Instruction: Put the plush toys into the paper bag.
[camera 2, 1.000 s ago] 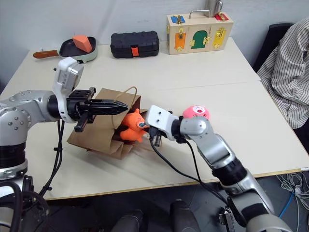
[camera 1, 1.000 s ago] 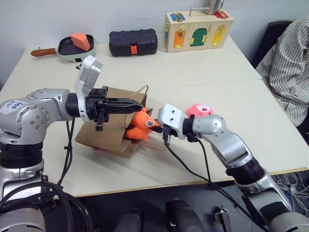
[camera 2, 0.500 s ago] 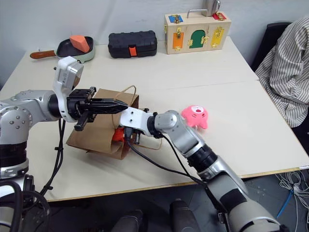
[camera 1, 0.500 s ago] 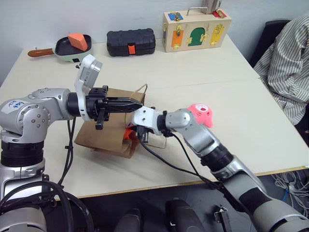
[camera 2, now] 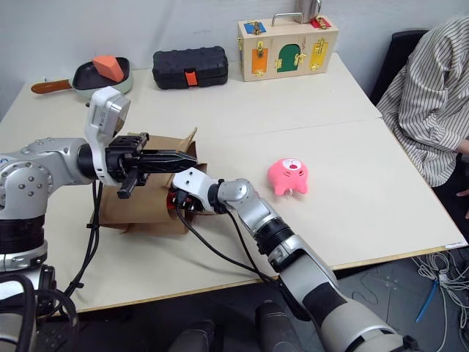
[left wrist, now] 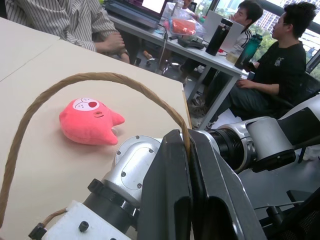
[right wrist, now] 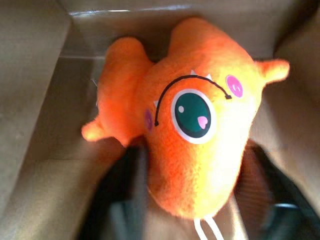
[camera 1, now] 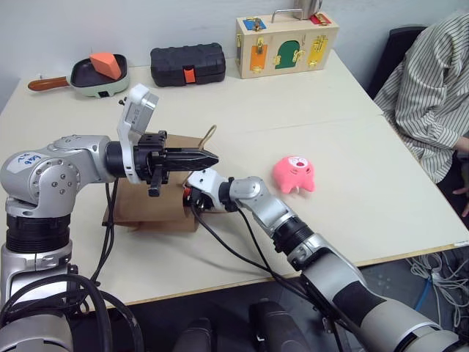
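Orange toy at the bag's mouth; pink toy waiting on the table.

The left gripper (camera 1: 207, 156) reaches level across the top of the paper bag (camera 1: 143, 209), its fingers pinched shut on the cord handle (left wrist: 100, 80), which holds the mouth up. Just below it the right gripper (camera 1: 189, 196) pokes into that mouth; its fingers (right wrist: 117, 192) are blurred, apparently standing either side of the orange fish toy (right wrist: 192, 117), which lies inside the brown walls, so whether they grip it I cannot tell. The right forearm stretches low and nearly level across the table (camera 1: 352, 198). The pink pig toy (camera 1: 294, 174) sits behind that wrist, nearer the right arm; fetching it probably means withdrawing first.
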Controlling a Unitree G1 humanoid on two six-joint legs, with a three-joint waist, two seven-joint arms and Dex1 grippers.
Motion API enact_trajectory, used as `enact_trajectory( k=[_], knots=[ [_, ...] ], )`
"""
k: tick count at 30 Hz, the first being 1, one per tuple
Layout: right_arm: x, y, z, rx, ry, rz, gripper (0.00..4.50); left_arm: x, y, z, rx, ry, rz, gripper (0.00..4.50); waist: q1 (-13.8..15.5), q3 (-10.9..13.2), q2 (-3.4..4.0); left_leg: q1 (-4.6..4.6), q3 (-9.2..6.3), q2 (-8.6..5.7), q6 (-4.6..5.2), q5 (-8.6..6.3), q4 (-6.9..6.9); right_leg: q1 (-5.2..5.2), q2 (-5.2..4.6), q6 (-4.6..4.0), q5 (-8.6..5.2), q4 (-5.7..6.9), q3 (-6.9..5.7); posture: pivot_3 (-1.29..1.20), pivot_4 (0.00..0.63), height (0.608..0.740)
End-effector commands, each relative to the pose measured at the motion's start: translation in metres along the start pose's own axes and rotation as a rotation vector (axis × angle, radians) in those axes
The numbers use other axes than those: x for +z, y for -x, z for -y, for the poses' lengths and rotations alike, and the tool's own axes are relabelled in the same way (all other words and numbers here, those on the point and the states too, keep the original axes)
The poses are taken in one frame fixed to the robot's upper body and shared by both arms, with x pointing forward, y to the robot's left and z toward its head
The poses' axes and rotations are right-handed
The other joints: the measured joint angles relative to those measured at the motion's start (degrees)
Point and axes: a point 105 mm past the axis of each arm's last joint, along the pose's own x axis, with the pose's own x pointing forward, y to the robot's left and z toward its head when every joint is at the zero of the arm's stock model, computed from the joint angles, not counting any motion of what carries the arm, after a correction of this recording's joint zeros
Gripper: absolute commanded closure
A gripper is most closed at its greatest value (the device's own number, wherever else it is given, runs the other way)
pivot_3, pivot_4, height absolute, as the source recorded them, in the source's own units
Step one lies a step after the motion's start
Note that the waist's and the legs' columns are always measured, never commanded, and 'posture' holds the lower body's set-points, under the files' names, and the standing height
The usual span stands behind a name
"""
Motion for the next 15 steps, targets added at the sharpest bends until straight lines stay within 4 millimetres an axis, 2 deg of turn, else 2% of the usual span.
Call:
enact_trajectory(
  k=[1, 3, 4, 10, 13, 15],
  knots=[
    [0.027, 0.015, 0.006, -0.004, -0.007, 0.107, 0.77, 0.01, -0.001, 0.008, -0.016, -0.056, 0.011, 4.5, 0.1, 0.0, 0.0, 0.0, -0.01, 0.0, 0.0, 0.0, 0.0, 0.0, 0.0, 0.0, 0.0, 0.0, 0.0, 0.0, 0.15, 0.74],
    [0.039, 0.035, 0.012, -0.028, -0.017, 0.146, 0.13, 0.01, -0.002, 0.008, -0.016, -0.056, 0.013, 4.5, 0.3, 0.0, 0.0, -0.02, -0.01, 0.0, 0.0, 0.0, 0.01, 0.0, -0.01, 0.0, 0.0, 0.0, 0.0, 0.0, 0.15, 0.74],
    [0.042, 0.044, 0.013, -0.039, -0.026, 0.156, 0.02, 0.009, -0.002, 0.008, -0.016, -0.056, 0.014, 4.5, 0.3, 0.0, 0.0, -0.03, -0.02, 0.0, 0.0, 0.0, 0.01, 0.0, -0.01, 0.0, 0.0, -0.02, 0.01, 0.0, 0.15, 0.74],
    [0.057, 0.125, 0.017, -0.134, -0.171, 0.226, 0.02, 0.008, -0.002, 0.01, -0.023, -0.048, 0.017, 4.5, 1.4, 0.0, 0.0, -0.06, -0.06, -0.01, 0.0, 0.0, 0.0, 0.02, -0.02, 0.0, 0.0, -0.06, 0.02, 0.0, 0.15, 0.74],
    [0.038, 0.163, 0.014, -0.24, -0.144, 0.146, 0.02, 0.007, -0.002, 0.011, -0.025, -0.043, 0.017, 4.5, 2.1, 0.0, 0.0, -0.06, -0.04, -0.01, 0.0, 0.0, -0.05, 0.01, -0.01, 0.0, 0.0, -0.12, 0.05, 0.0, 0.15, 0.74],
    [0.027, 0.178, 0.018, -0.326, -0.144, 0.096, 0.02, 0.007, -0.002, 0.012, -0.028, -0.041, 0.017, 4.5, 2.4, 0.0, 0.0, -0.06, 0.0, -0.02, 0.0, 0.0, -0.07, 0.02, -0.01, 0.0, 0.0, -0.14, 0.1, 0.0, 0.15, 0.74]
  ],
)
